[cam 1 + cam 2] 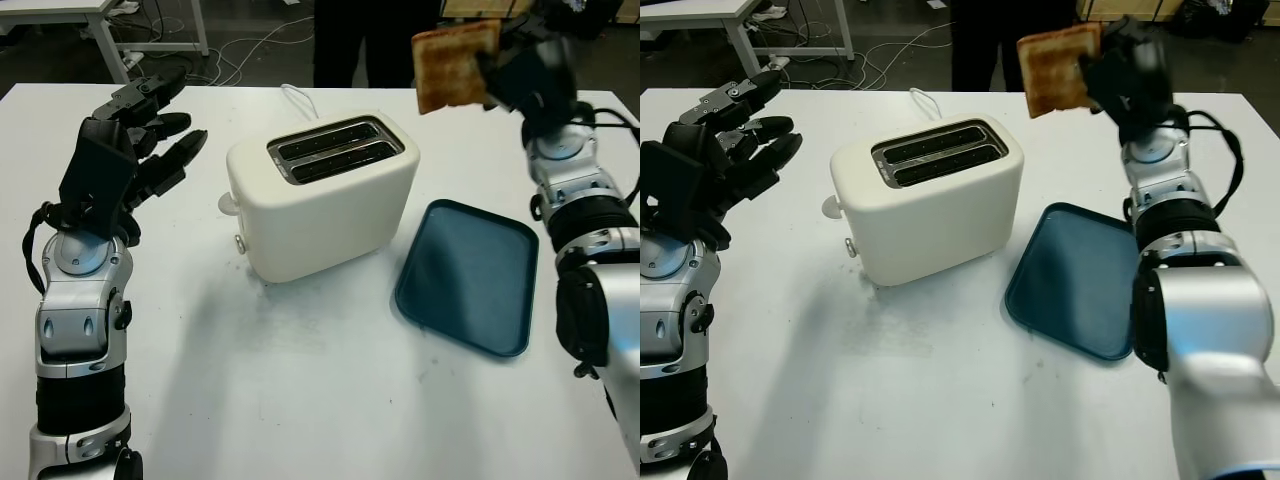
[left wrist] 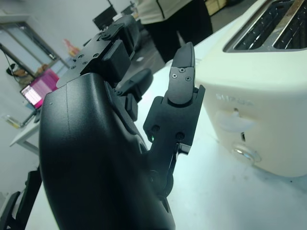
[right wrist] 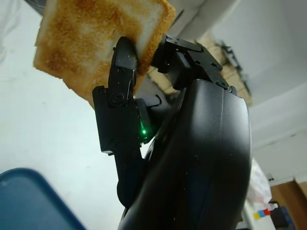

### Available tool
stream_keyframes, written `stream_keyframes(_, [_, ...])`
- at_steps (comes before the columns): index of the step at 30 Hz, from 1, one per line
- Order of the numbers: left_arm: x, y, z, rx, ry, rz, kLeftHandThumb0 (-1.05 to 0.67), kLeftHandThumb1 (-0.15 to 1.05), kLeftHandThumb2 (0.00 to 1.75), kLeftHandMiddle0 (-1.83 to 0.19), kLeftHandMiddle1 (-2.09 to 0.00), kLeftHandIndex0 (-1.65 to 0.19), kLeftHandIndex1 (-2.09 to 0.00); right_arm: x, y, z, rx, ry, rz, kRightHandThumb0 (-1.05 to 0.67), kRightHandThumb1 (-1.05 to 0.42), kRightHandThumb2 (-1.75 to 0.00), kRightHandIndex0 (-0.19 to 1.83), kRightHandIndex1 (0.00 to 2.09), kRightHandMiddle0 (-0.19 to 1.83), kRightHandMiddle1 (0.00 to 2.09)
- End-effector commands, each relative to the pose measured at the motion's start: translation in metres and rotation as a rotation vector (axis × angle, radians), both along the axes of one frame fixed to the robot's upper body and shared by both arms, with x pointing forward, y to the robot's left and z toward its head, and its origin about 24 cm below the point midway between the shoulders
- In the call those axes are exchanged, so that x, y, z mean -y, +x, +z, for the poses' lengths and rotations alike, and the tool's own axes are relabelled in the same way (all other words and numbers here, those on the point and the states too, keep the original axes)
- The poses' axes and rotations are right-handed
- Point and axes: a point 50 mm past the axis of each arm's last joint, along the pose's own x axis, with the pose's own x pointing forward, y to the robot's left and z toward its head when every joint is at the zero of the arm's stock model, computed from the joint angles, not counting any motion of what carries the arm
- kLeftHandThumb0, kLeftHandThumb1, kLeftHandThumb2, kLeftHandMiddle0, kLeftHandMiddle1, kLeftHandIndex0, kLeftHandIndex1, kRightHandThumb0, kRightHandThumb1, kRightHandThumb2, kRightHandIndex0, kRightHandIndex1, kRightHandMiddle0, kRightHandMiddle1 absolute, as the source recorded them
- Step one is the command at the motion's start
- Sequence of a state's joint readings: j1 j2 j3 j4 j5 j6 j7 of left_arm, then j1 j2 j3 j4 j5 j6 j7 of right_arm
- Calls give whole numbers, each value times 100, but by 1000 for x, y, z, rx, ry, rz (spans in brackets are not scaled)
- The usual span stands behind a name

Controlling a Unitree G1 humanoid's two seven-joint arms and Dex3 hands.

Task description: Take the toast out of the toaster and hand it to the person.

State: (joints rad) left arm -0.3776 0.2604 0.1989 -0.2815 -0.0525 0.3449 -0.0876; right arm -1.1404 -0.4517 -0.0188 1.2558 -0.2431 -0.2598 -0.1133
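Above the worktop's far right, the right hand grips the toast by one edge, clear of the toaster. Toast is light, stiff, crumbly; an edge pinch suits. The right wrist view shows fingers clamping it. Left hand open, probably idle.

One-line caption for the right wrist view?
Right robot hand grips browned toast aloft, blue tray below.

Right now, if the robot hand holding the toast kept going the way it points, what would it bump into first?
Probably the person standing behind the table. The right robot hand holds the toast up toward them, nothing between, though depth is unclear.
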Motion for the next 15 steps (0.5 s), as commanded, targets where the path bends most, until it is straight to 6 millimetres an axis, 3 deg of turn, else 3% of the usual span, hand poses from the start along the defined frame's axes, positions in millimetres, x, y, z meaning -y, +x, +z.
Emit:
stream_keyframes(1, [-1, -1, -1, 2, 5, 1, -26, 82, 32, -21, -86, -57, -3, 2, -1, -11, -33, 18, -8, -9, -92, -44, 71, 175, 39, 175])
stream_keyframes(7, [-2, -2, -2, -1, -14, 3, -24, 81, 34, -21, -87, -57, -3, 2, -6, -25, -7, 51, 28, -19, -92, -38, 89, 175, 62, 175])
stream_keyframes(15, [-3, -2, -1, 2, -6, 5, -22, 80, 37, -21, -86, -56, -3, 2, -8, -36, -68, 7, 14, -28, -92, -40, 93, 175, 68, 175])
